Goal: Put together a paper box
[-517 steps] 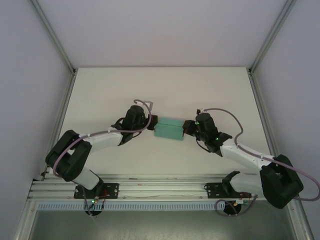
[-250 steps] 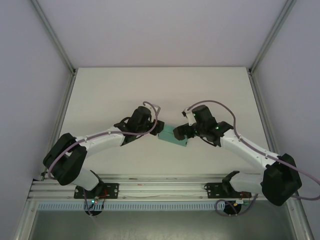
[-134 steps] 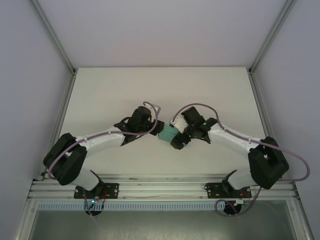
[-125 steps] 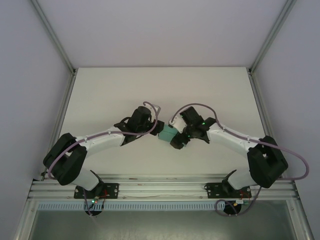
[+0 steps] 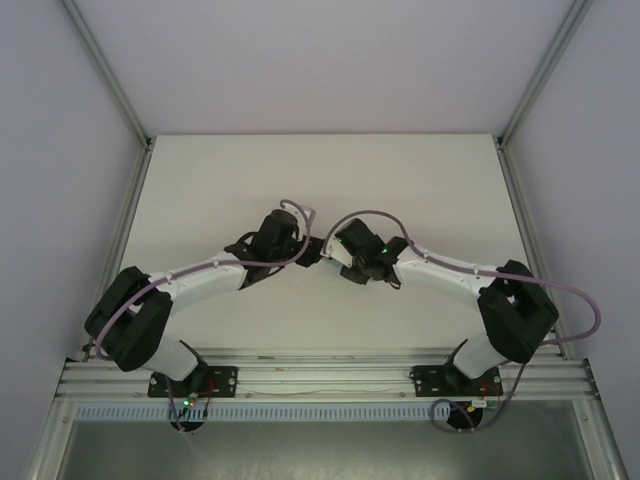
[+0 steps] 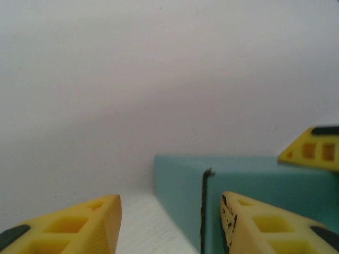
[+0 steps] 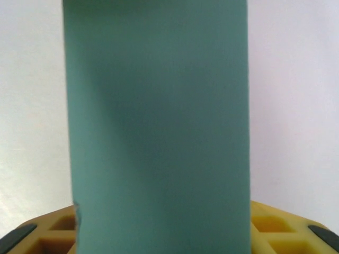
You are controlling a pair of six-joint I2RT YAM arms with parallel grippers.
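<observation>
The white table (image 5: 320,180) is bearing two arms; the left arm (image 5: 200,275) and the right arm (image 5: 450,275) are bending inward and meeting head to head near its centre. The paper box (image 7: 156,121), a folded-up teal block, is sitting between the two gripper heads there, largely hidden from above. The right gripper (image 7: 161,233) is clamping it across its width, with a yellow finger (image 7: 288,227) pressing at each side edge and the broad teal face stretching away from the wrist camera. The left gripper (image 6: 170,206) is standing with its jaws apart. The box's end corner is lying in the gap, close against one fingertip (image 6: 265,227), and bare table is showing between the box and the other fingertip (image 6: 79,227).
</observation>
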